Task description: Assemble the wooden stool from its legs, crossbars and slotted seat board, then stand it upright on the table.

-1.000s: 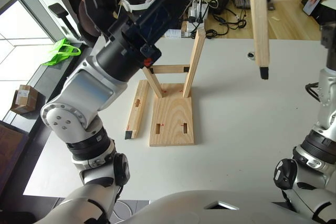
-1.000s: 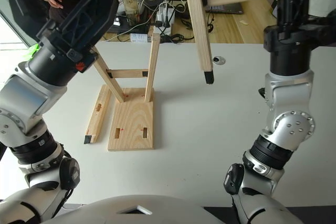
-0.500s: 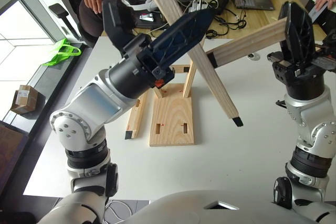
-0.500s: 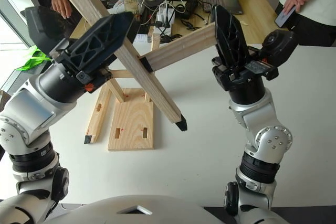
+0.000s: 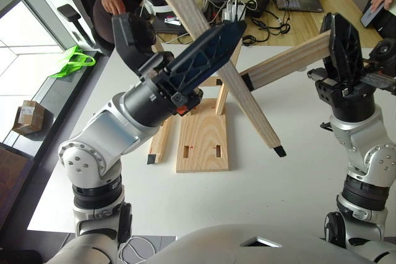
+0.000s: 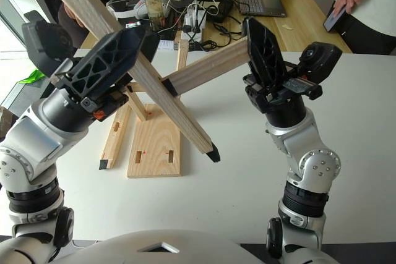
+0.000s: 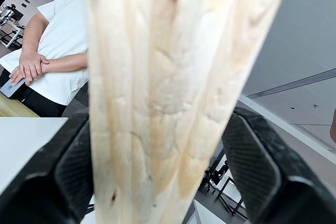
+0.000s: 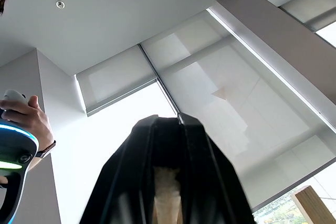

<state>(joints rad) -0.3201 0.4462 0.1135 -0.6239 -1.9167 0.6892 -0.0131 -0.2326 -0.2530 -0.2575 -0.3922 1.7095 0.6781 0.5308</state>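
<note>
Over the table (image 5: 297,171), left pincer (image 6: 90,29) is open around leg frame (image 7: 157,98).

The white table (image 5: 297,183) carries the slotted seat board (image 5: 202,143), which lies flat with two open slots at its near end. Just beside it, on the robot's left, lies a loose leg (image 5: 159,144) — flat, parallel to the board, its black cap toward the robot.

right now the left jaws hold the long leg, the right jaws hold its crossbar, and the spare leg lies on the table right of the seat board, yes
One slip: the spare leg lies left of the seat board, not right, as the left eye view shows. The left jaws are open around the long leg, not holding it; the rest stands.
</note>
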